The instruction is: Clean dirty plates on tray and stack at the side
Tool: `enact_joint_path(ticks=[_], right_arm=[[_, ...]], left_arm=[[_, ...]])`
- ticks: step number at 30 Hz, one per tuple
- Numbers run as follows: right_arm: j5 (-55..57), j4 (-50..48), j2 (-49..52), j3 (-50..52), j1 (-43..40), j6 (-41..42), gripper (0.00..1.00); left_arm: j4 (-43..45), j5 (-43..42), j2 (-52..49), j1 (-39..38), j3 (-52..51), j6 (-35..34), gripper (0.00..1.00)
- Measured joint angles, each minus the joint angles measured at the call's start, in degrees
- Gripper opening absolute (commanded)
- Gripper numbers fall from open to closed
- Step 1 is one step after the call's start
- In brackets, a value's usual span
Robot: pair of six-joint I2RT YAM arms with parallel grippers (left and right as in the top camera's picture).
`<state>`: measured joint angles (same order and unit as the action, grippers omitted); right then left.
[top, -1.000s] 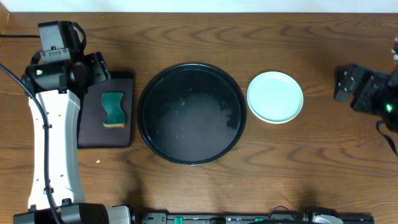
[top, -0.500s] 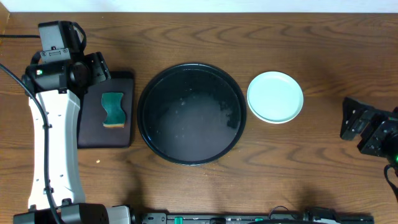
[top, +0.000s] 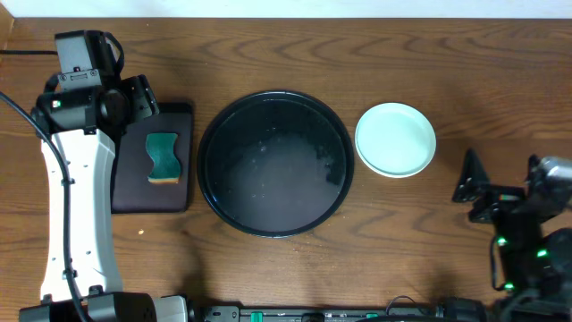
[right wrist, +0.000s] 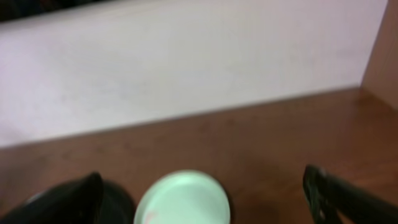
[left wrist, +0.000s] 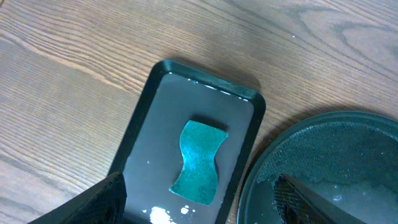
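The large round black tray (top: 268,179) sits mid-table, wet and holding no plates; its edge shows in the left wrist view (left wrist: 336,162). To its right a pale aqua plate (top: 395,139) tops a small stack on the wood; the yellow plate is hidden. It also shows blurred in the right wrist view (right wrist: 183,198). My right gripper (top: 472,190) is open and empty, at the right, apart from the plates (right wrist: 208,208). My left gripper (top: 147,103) is open and empty above the sponge tray (left wrist: 199,208).
A small rectangular black tray (top: 130,188) left of the round tray holds a teal sponge (top: 163,156), also seen in the left wrist view (left wrist: 199,162). A pale wall runs along the table's far edge (right wrist: 186,68).
My right arm has drawn back from the far right edge toward the near right corner. The left arm, trays and plates have not moved.
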<state>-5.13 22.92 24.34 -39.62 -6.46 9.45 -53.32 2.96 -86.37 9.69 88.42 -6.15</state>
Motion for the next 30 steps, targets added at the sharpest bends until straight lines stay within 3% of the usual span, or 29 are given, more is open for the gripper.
enact_joint_path(ticks=[6,12,30], right_arm=[[0.0,-16.7,-10.1,20.5,0.0,0.9,0.99],[0.0,-22.2,-17.3,32.4,1.4,3.0,0.99],[0.3,-19.3,-23.5,39.2,2.0,3.8,0.99]], left_arm=[[0.0,0.0,0.0,0.0,0.0,0.0,0.77],[0.0,0.0,0.0,0.0,0.0,0.0,0.77],[0.0,0.0,0.0,0.0,0.0,0.0,0.77]])
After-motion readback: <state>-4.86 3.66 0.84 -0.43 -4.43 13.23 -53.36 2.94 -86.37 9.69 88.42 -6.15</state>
